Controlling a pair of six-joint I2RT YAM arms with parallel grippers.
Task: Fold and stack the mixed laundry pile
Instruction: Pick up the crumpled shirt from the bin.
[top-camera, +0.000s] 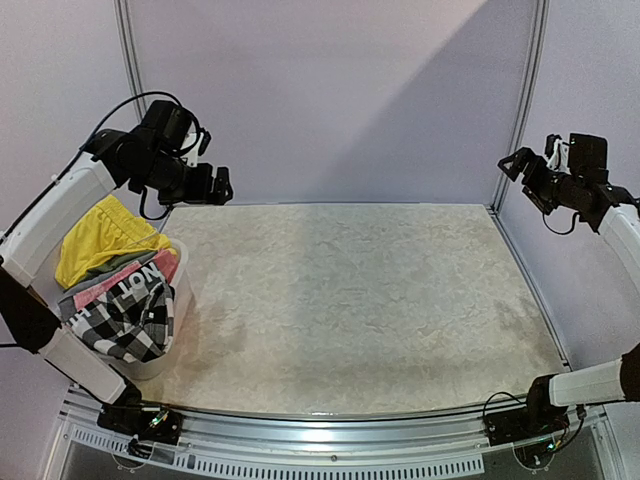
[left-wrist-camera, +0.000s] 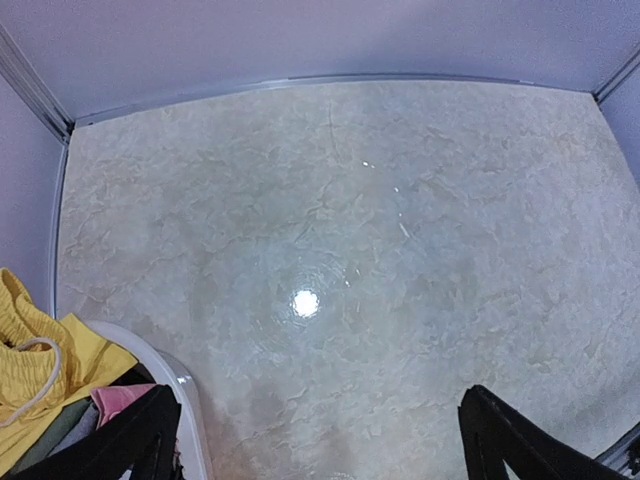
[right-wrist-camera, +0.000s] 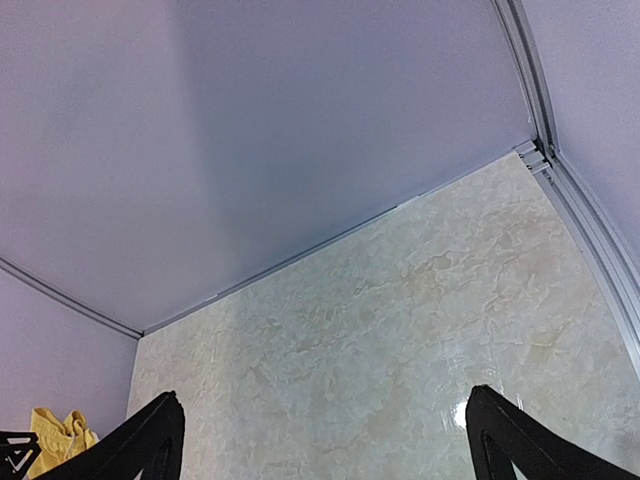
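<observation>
The mixed laundry pile fills a white basket at the table's left edge. A yellow garment lies at the back, a pink lettered piece in the middle, and a black-and-white checked shirt hangs over the front. My left gripper hovers high beyond the basket, open and empty. Its wrist view shows the left gripper over bare table, with the yellow garment and pink piece at lower left. My right gripper is raised at the far right, open and empty; its wrist view shows the right gripper wide apart.
The marbled tabletop is walled by pale panels behind and at both sides, with metal posts in the back corners. The basket rim shows beside my left finger. The yellow garment peeks in at the right wrist view's lower left.
</observation>
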